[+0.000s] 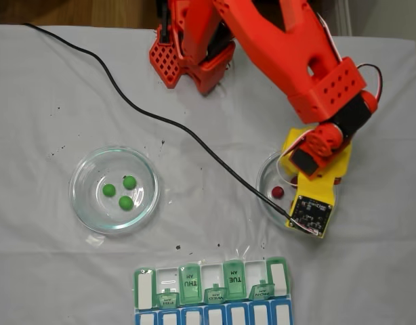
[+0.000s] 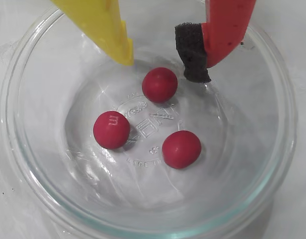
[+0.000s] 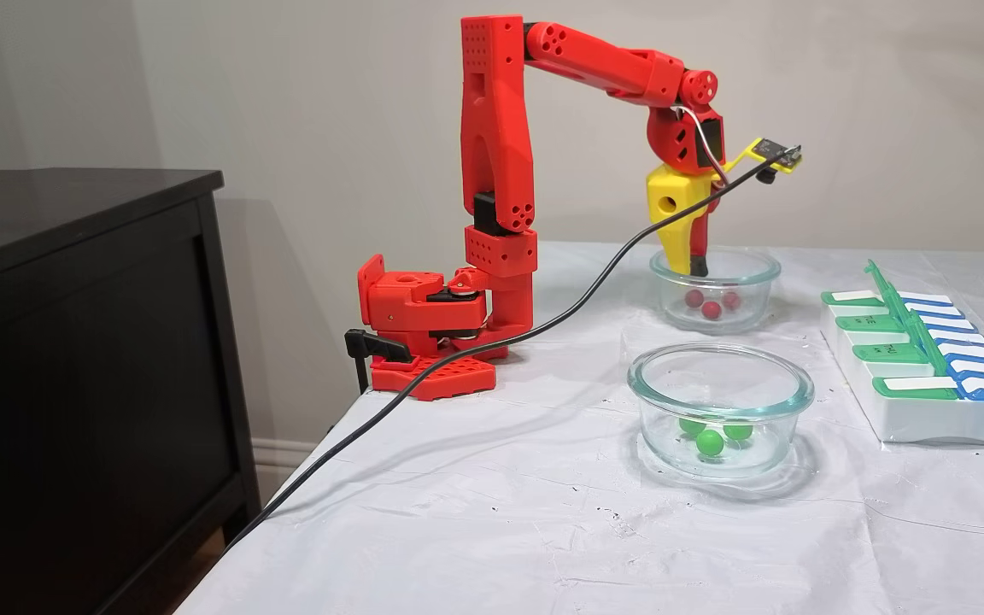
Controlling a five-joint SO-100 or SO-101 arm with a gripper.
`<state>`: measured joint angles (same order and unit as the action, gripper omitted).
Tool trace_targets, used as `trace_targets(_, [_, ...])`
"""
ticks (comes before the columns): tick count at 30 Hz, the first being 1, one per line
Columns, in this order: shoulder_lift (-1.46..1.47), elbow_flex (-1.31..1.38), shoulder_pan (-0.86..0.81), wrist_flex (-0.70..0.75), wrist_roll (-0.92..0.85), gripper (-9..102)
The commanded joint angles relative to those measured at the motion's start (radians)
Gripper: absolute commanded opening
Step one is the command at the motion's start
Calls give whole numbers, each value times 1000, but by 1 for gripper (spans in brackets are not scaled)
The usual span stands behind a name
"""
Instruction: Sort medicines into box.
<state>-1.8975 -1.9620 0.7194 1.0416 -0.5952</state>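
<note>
Wrist view, red ball (image 2: pixel 111 130) marked "m"; top view, box (image 1: pixel 211 292) lids "THU", "TUE"

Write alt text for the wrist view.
The open claw, one yellow finger and one red finger with a black foam pad, hangs just above three dark red balls in a clear glass dish. None is gripped yet.

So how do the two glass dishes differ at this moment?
The dish by the arm holds three red balls; the other dish holds three green balls. The gripper hangs open inside the red-ball dish, fingertips just above the uppermost ball in the wrist view; nothing reaches into the green-ball dish. Both are round clear glass on the white cloth.
</note>
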Motion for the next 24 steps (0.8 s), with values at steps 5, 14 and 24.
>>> trace_targets(5, [-2,8,-6,-51,20,19])
trace_targets(14, [-2,-12,-6,-95,37,20])
trace_targets(24, [28,-28,-14,-147,35,20])
